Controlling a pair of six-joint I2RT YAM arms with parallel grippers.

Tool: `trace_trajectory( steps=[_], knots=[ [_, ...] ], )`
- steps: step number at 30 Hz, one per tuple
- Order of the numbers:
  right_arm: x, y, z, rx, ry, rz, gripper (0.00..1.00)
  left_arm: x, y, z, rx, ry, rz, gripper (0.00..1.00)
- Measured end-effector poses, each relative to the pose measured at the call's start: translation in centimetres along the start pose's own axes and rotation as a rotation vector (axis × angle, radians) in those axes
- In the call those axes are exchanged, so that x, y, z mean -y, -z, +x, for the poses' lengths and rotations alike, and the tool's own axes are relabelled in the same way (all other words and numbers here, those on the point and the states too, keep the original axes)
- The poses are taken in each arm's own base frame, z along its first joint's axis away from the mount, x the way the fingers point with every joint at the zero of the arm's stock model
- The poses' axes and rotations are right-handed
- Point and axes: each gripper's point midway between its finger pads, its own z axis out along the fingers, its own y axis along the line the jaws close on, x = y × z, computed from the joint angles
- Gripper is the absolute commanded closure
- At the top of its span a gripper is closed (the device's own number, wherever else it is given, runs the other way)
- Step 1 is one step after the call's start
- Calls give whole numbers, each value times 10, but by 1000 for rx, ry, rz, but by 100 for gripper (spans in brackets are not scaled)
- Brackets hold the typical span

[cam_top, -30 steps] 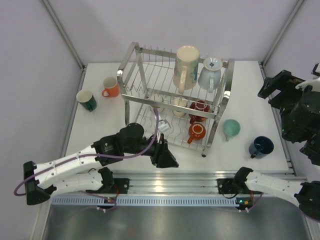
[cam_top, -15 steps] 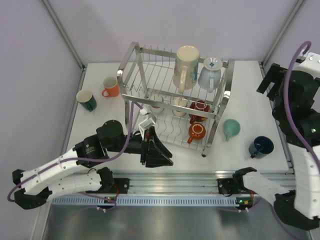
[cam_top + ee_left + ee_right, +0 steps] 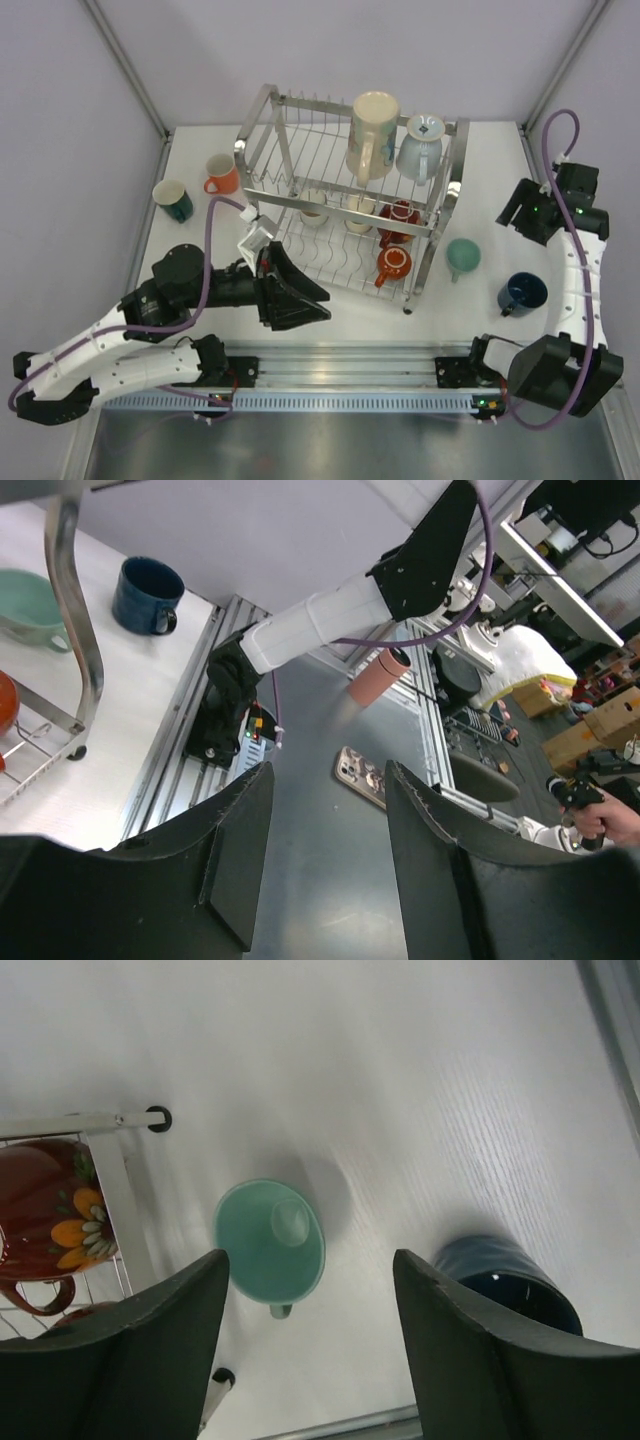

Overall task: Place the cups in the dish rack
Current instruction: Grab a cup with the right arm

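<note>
My left gripper has its fingers apart and nothing between them; it sits high, just in front of the near left corner of the dish rack; my right gripper is spread too, and empty; it hangs high over the mint cup and the navy cup; both cups stand on the table, right of the rack; I see a cream mug on the top shelf; red cups sit below; an orange cup and a teal cup wait on the left.
</note>
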Motion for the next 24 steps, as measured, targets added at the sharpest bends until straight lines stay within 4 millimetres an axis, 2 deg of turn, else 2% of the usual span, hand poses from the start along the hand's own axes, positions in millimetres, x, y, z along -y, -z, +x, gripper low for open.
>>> trace_trajectory(
  steps=[5, 12, 18, 24],
  knots=[
    [-9, -21, 14, -37, -2, -77, 48, 7, 10, -20, 79, -26, -18, 45],
    [-17, -46, 48, -104, -38, -159, 53, 4, 16, -37, 154, -48, -68, 44],
    [-9, -71, 83, -194, -66, -142, 57, -2, 17, -42, 178, -49, -109, 44],
    [-4, -86, 89, -193, -64, -129, 59, -2, 19, -47, 196, -54, -119, 44]
  ],
)
